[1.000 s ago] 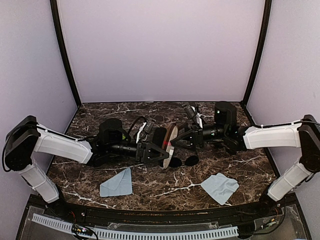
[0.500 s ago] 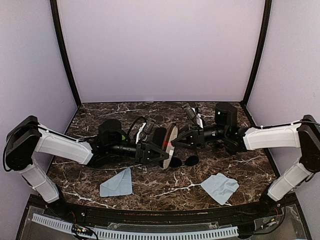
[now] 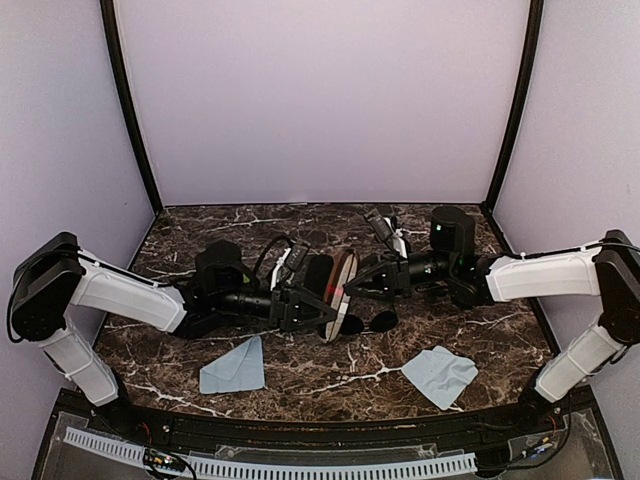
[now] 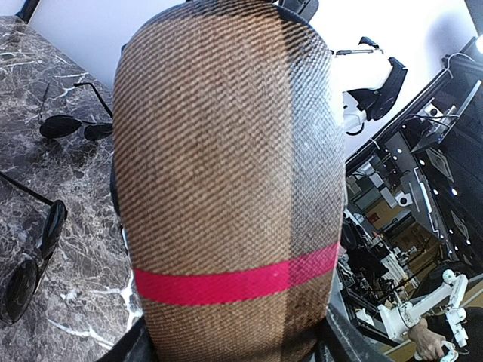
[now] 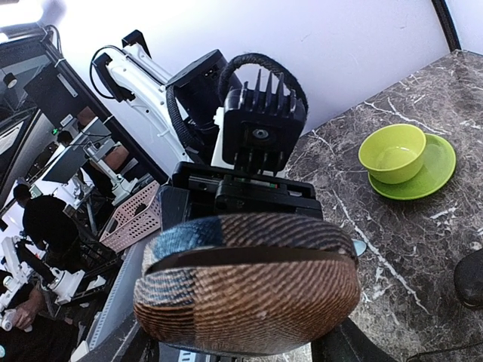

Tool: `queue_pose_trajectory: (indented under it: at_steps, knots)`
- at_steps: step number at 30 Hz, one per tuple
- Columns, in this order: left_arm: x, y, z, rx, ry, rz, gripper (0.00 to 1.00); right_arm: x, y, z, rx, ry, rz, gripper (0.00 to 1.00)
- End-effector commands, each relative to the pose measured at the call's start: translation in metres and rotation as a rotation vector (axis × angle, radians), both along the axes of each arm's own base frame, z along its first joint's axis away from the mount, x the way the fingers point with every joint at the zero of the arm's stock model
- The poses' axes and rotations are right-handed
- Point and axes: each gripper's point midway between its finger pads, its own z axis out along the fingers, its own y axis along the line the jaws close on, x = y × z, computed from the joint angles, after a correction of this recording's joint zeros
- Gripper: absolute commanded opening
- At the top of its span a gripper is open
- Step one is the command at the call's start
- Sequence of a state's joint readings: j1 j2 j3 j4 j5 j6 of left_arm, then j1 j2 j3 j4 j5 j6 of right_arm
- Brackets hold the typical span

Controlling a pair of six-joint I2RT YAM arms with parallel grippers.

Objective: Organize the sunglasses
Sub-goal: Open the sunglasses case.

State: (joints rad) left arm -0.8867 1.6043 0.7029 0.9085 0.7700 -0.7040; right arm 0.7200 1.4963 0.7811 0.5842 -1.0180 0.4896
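Left gripper and right gripper both clamp the striped case (from opposite sides). One pair of sunglasses and the other pair lie uncased on the marble table. Nothing is organized yet.

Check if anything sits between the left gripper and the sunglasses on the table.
Yes: the brown woven case with a red stripe fills the left gripper's jaws. Both black wire-framed sunglasses lie uncovered on the marble table.
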Motion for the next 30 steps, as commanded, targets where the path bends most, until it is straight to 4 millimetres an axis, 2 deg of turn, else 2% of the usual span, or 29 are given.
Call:
queue_pose_trajectory:
  at_steps: [1, 3, 7, 14, 19, 23, 30]
  knots:
    - [-0.007, 0.004, 0.023, -0.071, -0.031, -0.026, 0.00, -0.009, 0.002, 0.014, 0.056, -0.074, 0.076, 0.16]
    - [-0.009, 0.005, 0.026, -0.077, -0.042, -0.034, 0.00, -0.010, 0.003, 0.018, 0.060, -0.083, 0.089, 0.10]
    - [-0.014, 0.010, 0.038, -0.098, -0.085, -0.057, 0.00, -0.009, 0.004, 0.022, 0.047, -0.124, 0.107, 0.05]
    - [-0.028, 0.017, 0.059, -0.139, -0.162, -0.115, 0.00, 0.002, 0.000, 0.018, 0.021, -0.140, 0.089, 0.04]
    - [-0.033, 0.019, 0.064, -0.140, -0.193, -0.135, 0.00, 0.029, 0.005, 0.004, -0.057, -0.090, -0.031, 0.10]
    - [-0.035, 0.022, 0.069, -0.145, -0.224, -0.133, 0.00, 0.050, 0.004, -0.010, -0.116, -0.016, -0.121, 0.22]
    - [-0.037, 0.025, 0.073, -0.153, -0.257, -0.126, 0.00, 0.067, 0.002, -0.034, -0.195, 0.061, -0.212, 0.31]
